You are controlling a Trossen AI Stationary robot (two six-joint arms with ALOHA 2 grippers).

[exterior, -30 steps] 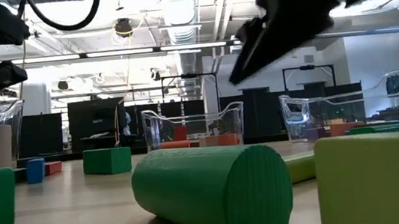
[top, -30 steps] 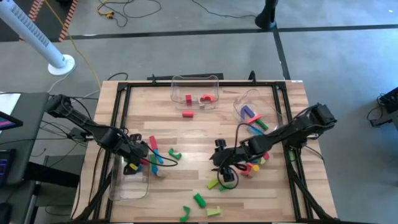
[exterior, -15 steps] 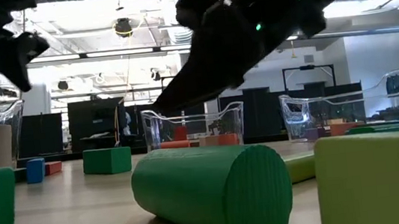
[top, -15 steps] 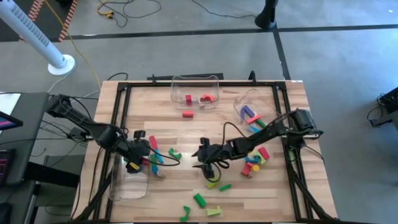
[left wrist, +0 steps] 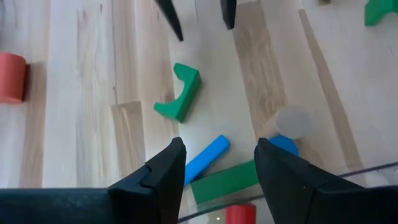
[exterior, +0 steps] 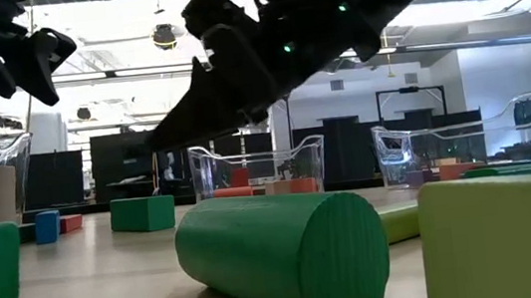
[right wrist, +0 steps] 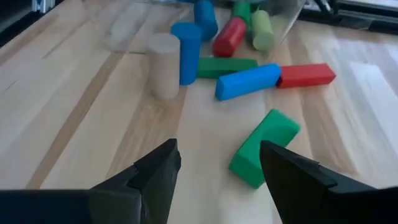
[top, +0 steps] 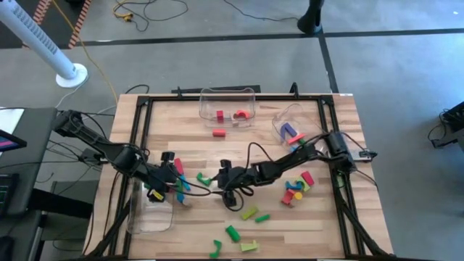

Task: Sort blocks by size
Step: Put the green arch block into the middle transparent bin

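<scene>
Between my two grippers, a green arch block (top: 204,179) lies flat on the wooden table (top: 239,148). My right gripper (right wrist: 217,171) is open, reaching in from the table's right, with its tips just short of the arch (right wrist: 264,146). My left gripper (left wrist: 217,165) is open above a cluster of blocks: a blue bar (left wrist: 205,158), a green bar (left wrist: 224,182), a tan cylinder (left wrist: 292,121) and a blue cylinder (left wrist: 285,144). More blocks lie at the right (top: 297,185) and near the front edge (top: 232,233).
A clear bin (top: 148,210) stands upright at the left, beside the cluster. Another bin (top: 227,105), holding red blocks, stands at the far edge. A third (top: 293,127) stands upright at the far right. A big green cylinder (exterior: 282,252) lies close to the low camera.
My right gripper has swept toward the table's left edge and come down, staying open, until it is beside the green arch. My left gripper has risen a little and turned at the wrist. No block has moved.
</scene>
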